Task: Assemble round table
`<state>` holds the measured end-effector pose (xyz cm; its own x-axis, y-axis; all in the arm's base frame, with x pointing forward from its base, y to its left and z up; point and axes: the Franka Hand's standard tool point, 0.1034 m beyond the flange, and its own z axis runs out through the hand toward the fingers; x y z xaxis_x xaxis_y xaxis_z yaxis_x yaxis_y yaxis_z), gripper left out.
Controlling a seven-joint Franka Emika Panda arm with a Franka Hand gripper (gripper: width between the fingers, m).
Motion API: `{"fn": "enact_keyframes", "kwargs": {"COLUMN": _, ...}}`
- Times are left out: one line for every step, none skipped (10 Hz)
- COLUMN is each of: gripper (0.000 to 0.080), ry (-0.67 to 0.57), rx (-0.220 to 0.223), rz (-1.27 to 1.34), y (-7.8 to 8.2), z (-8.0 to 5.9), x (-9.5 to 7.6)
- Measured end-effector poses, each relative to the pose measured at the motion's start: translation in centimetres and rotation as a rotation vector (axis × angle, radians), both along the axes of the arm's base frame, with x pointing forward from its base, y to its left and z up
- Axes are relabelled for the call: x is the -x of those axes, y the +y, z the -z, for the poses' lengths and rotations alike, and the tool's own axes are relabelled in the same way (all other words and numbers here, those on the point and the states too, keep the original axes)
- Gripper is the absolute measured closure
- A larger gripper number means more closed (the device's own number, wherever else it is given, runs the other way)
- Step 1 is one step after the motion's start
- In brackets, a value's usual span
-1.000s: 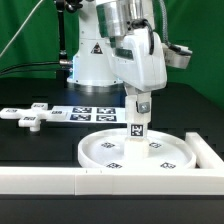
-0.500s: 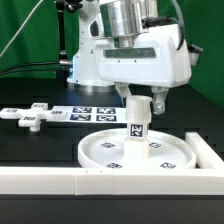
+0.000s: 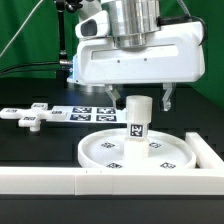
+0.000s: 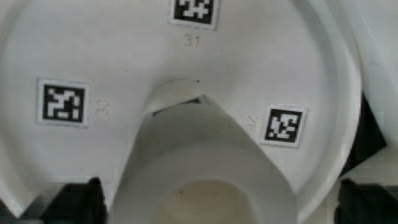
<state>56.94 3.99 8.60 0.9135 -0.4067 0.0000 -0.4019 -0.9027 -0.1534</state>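
Observation:
The large rimmed round disc (image 3: 110, 152) lies flat on the table, tags up. The short cylindrical post (image 3: 137, 119) stands upright at its middle, with a tag on its side. My gripper (image 3: 140, 101) hangs just above the post, open and empty, with one finger (image 3: 167, 98) on each side of the post's top and not touching it. In the wrist view I look down on the post (image 4: 210, 150) and the disc (image 4: 107, 60), with the dark fingertips (image 4: 71, 203) set wide apart around my gripper's centre (image 4: 221, 205). The cross-shaped piece (image 3: 28, 116) lies at the exterior view's left.
The marker board (image 3: 85, 114) lies behind the disc. The long white border wall (image 3: 60, 182) runs along the front and turns back at the exterior view's right (image 3: 207, 150), close to the disc's rim. The robot's base (image 3: 90, 65) stands behind.
My gripper has turned about its axis and opened off the post. The post stays upright on the disc.

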Motion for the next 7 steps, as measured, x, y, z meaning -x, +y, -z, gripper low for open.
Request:
{"fn": "enact_keyframes", "kwargs": {"gripper": 0.0151, "ry": -0.011, "rx": 0.016, "rz": -0.116, "y": 0.06, "z": 0.14, "x": 0.08}}
{"fn": "enact_keyframes", "kwargs": {"gripper": 0.0151, "ry": -0.02, "rx": 0.022, "rz": -0.195, "y": 0.08, "z": 0.14, "x": 0.1}}
{"fn": "enact_keyframes", "kwargs": {"gripper": 0.0151, "ry": -0.03, "rx": 0.027, "rz": -0.266, "y": -0.09, "z": 0.13, "x": 0.09}}
{"fn": "enact_keyframes", "kwargs": {"gripper": 0.0151, "ry": -0.037, "rx": 0.031, "rz": -0.31, "y": -0.56, "z": 0.13, "x": 0.07}}
{"fn": "enact_keyframes", "kwargs": {"gripper": 0.0151, "ry": -0.046, "rx": 0.038, "rz": -0.381, "y": -0.68, "z": 0.15, "x": 0.06}}
{"fn": "enact_keyframes", "kwargs": {"gripper": 0.0151, "ry": -0.056, "rx": 0.044, "rz": -0.462, "y": -0.72, "z": 0.15, "x": 0.07}}
{"fn": "enact_keyframes", "kwargs": {"gripper": 0.0151, "ry": -0.063, "rx": 0.048, "rz": -0.516, "y": -0.74, "z": 0.16, "x": 0.07}}
